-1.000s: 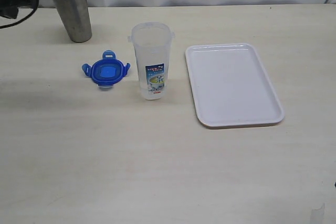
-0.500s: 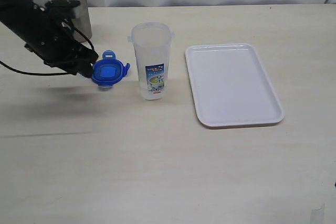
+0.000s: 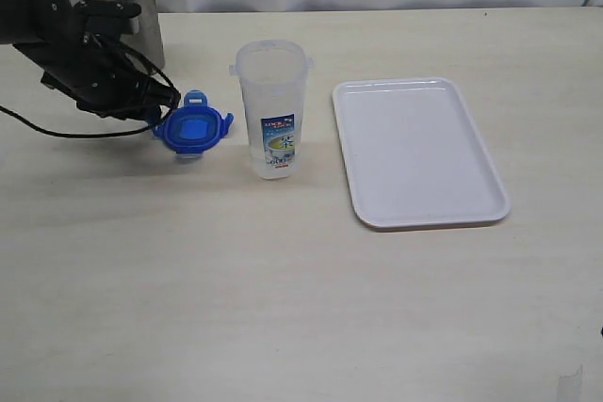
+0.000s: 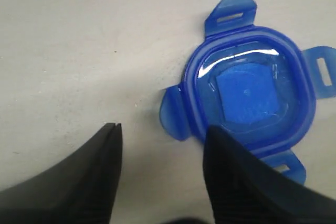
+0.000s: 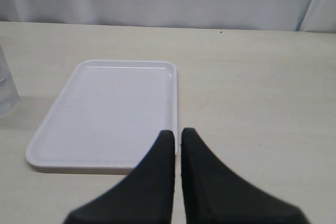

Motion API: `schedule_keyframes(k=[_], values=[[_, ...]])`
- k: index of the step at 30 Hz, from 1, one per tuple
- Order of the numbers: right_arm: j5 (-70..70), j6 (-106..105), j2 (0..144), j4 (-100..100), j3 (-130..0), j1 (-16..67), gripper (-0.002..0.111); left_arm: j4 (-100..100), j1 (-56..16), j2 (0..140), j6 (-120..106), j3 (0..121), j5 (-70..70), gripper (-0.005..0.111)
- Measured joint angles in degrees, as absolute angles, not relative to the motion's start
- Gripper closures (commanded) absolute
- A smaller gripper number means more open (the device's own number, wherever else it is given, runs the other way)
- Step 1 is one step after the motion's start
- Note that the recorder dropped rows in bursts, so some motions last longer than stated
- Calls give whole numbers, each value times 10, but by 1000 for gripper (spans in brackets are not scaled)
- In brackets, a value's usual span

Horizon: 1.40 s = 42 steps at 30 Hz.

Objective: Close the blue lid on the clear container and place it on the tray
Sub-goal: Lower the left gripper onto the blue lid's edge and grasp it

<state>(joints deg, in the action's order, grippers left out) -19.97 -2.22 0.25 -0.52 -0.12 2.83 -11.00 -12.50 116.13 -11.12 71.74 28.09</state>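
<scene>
Left tool (image 4: 161, 129) stands apart, empty, one finger just beside the blue lid (image 4: 247, 93) on the counter (image 4: 79, 35); right tool (image 5: 177, 132) is pressed together, empty.

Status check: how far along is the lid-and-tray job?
Nothing is finished yet. The blue lid lies flat on the table beside the open clear container, which stands off the tray. In hand: the left gripper is open at the lid's edge, not gripping. The right gripper is shut and empty. Left: grasp, fit lid, move container to tray.
</scene>
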Motion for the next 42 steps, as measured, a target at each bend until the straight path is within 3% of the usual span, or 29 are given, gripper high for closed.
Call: schedule_keyframes(k=[42], values=[[-200,-22,3,-5,-1,28,104,-166,-139,1201,-121,717,224,61]])
